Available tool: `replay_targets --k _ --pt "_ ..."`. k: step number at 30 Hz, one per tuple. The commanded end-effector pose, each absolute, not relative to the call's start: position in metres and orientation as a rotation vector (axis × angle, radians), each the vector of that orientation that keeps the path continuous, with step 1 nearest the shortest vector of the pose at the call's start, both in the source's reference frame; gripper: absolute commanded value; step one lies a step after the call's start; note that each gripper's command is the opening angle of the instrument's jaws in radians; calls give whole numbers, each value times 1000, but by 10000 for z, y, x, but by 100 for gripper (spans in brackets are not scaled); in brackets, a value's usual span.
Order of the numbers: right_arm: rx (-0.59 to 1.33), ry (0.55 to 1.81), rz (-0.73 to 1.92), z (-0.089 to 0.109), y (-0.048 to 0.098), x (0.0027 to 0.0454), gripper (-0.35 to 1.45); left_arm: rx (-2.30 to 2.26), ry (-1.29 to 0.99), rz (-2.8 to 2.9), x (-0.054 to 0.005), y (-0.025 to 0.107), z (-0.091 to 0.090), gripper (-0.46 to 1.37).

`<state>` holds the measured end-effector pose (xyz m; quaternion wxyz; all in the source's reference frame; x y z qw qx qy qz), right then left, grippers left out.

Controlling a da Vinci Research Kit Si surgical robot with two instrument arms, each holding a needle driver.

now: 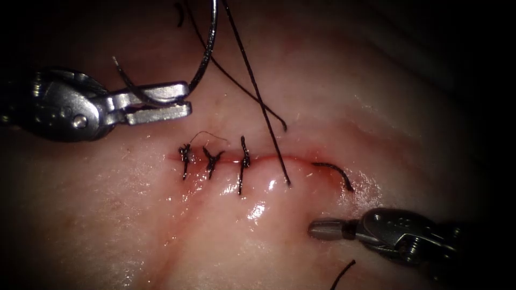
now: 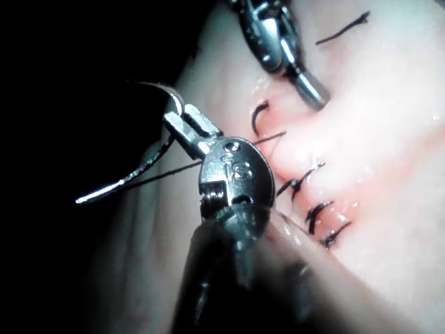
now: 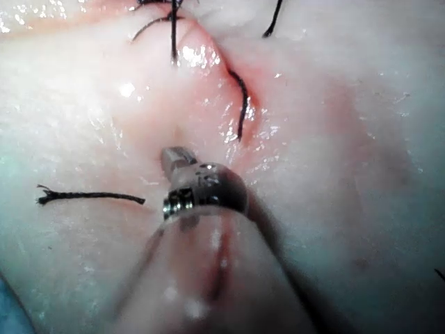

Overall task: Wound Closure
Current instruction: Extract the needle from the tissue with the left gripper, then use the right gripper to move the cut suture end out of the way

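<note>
Pale pink tissue [image 1: 161,225] is your whole backdrop, glossy and wet, with the cut [image 1: 269,159] running sideways across the middle and a little red fluid [image 1: 290,159] along its edges. Your left claw [image 1: 185,99] sits up and to the left of the cut, off the surface, clamped on the curved needle [image 1: 207,53] around the middle of its arc; the needle is out of the tissue, one end poking out to the left of the jaws and the rest sweeping up out of view. Your right claw [image 1: 314,229] is down below the right end of the cut, jaws pressed together and holding nothing, tip just over the tissue. Three stitches [image 1: 213,160] already cross the left part of the cut. Thread [image 1: 263,107] drops in from above and enters the tissue just right of those, then comes back out as a short dark arc near the right end.
</note>
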<state>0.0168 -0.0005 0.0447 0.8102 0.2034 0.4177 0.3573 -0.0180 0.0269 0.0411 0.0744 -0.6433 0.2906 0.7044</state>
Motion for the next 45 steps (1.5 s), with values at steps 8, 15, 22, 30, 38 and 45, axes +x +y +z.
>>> replay_targets --k 8,15,22,30,38,45 --pt "427 889 768 447 -5 168 -35 -1931 945 2148 -175 264 403 -35" --pt "427 889 768 446 -6 167 -35 -1940 960 2150 -168 252 416 -35" --pt "426 885 770 437 -9 162 -35 -1958 902 2110 -165 226 443 -35" --pt "421 875 778 426 -9 156 -35 -1973 836 2060 -164 192 473 -35" --pt "450 885 850 402 -1 149 37 -1974 830 2059 -156 183 468 -35" --pt "438 913 887 381 19 141 78 -1976 824 2058 -148 173 464 -35"
